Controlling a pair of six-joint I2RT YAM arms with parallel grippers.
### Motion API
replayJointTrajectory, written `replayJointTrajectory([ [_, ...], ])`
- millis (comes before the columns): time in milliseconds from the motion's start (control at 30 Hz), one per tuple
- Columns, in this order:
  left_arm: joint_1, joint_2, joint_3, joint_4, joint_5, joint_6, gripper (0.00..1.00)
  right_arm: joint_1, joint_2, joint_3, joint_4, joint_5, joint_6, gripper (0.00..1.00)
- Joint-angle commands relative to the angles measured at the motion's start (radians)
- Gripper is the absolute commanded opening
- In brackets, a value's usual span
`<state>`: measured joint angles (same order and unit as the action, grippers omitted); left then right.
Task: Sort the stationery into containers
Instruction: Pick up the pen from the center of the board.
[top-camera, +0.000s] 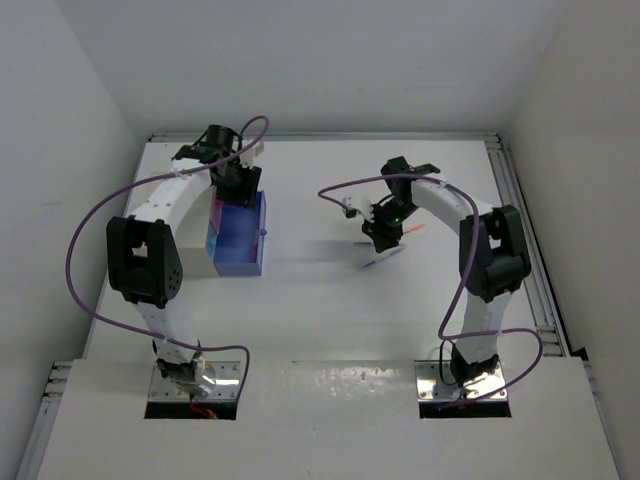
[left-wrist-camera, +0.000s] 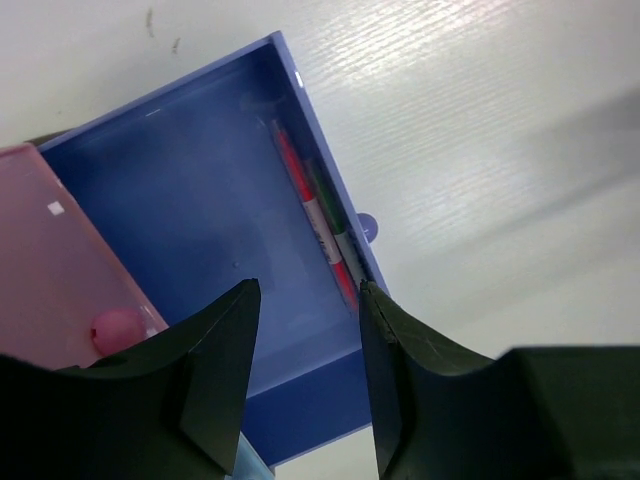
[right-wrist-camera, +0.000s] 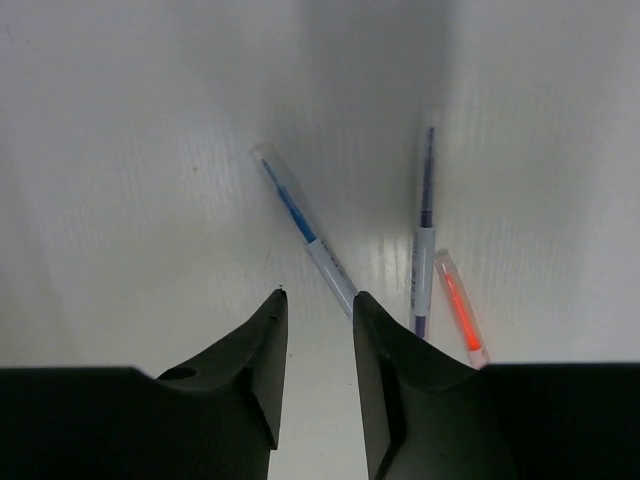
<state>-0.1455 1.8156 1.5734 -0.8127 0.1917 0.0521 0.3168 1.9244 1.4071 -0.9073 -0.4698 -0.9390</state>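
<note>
Now, over toward the far-left corner of the table (top-camera: 320, 300), your left gripper (left-wrist-camera: 308, 290) hung above the blue box (left-wrist-camera: 180, 220), jaws spread and nothing between them. A few pens (left-wrist-camera: 320, 215) lay inside it, lined up along one long wall. The pink box (left-wrist-camera: 50, 270) sat touching its other side.

Across the table, right of centre, your right gripper (right-wrist-camera: 318, 298) was low over three loose pieces lying flat. Its jaws stood a little apart, pinching nothing. The blue pen (right-wrist-camera: 305, 243) lay just ahead of the fingertips, its near end a shade right of the gap in the wrist view. Its long axis slanted away to the far left there, so the jaws would have closed across it at a skew. The purple pen (right-wrist-camera: 424, 240) and the short red pen (right-wrist-camera: 460, 310) lay farther right, side by side. Your right arm was plainly the nearer one. I judged a small nudge forward and a slight wrist turn would have squared the grip.
</note>
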Motion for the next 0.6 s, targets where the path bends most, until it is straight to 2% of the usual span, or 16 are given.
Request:
replayJointTrajectory([
  [0, 0.012, -0.051, 0.001, 0.003, 0.066, 0.022, 0.51, 0.03, -0.011, 0.003, -0.084, 0.002, -0.204, 0.32],
  [133, 0.018, -0.056, 0.002, 0.003, 0.101, 0.022, 0.5, 0.053, -0.021, -0.063, -0.056, 0.059, -0.28, 0.31],
  [267, 0.023, -0.064, 0.002, 0.003, 0.135, 0.02, 0.49, 0.067, -0.018, -0.088, -0.036, 0.068, -0.29, 0.32],
  [567, 0.035, -0.079, -0.016, 0.007, 0.164, 0.022, 0.49, 0.059, 0.039, -0.04, -0.012, 0.091, -0.264, 0.33],
])
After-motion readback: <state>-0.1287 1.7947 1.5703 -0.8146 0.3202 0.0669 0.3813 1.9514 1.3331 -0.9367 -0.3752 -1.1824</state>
